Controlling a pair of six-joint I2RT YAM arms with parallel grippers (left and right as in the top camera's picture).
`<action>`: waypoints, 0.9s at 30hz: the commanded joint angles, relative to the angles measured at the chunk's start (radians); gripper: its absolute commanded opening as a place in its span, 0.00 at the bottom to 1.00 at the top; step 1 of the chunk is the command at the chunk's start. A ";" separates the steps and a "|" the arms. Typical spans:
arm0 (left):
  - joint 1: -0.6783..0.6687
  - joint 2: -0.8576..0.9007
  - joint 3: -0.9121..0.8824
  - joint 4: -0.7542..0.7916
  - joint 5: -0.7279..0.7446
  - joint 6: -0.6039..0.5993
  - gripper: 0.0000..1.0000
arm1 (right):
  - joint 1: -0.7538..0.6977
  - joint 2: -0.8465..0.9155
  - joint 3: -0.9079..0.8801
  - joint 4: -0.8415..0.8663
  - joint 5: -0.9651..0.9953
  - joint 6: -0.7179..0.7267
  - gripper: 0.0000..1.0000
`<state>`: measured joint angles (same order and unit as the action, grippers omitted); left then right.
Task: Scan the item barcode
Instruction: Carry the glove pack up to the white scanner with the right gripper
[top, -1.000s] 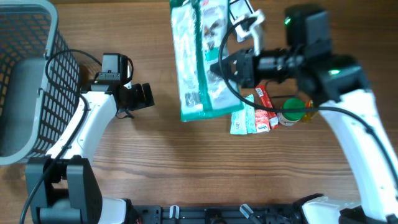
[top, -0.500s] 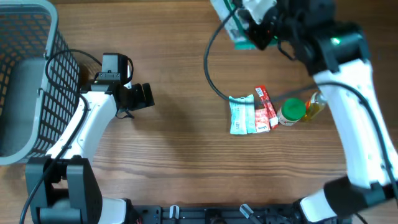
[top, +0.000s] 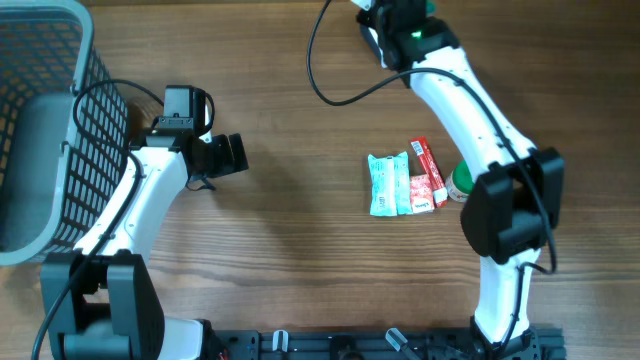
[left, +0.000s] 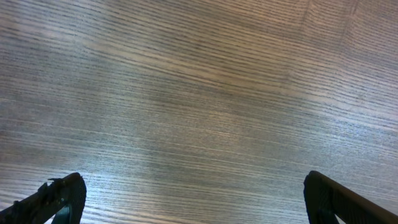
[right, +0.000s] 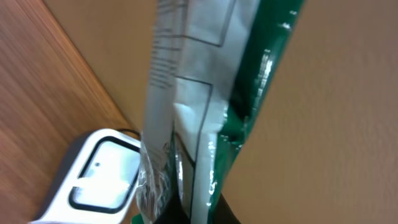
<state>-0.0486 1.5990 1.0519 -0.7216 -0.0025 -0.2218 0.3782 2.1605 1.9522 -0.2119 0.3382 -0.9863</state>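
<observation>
Wood-grain table (top: 290, 260), tan wall (right: 336, 124) behind; left hand (top: 231, 155) spread apart, right hand (right: 189, 214) clamped on green-white bag (right: 205, 93).

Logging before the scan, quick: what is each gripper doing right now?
Left gripper: open, holding nothing.
Right gripper: shut on the green and white packet.

The packet (right: 193, 112) runs off-frame; the right arm (top: 470, 100) half-hides the bottle (top: 460, 182).
</observation>
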 joint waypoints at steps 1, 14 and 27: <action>0.001 0.000 -0.005 0.002 0.005 0.005 1.00 | 0.005 0.071 0.010 0.137 0.070 -0.114 0.04; 0.001 0.000 -0.005 0.002 0.005 0.005 1.00 | 0.008 0.225 0.006 0.187 -0.119 0.073 0.04; 0.001 0.000 -0.005 0.002 0.005 0.005 1.00 | 0.013 0.225 0.004 0.039 -0.104 0.358 0.04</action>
<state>-0.0486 1.5990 1.0519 -0.7219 -0.0021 -0.2218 0.4007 2.3741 1.9522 -0.1768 0.1619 -0.6945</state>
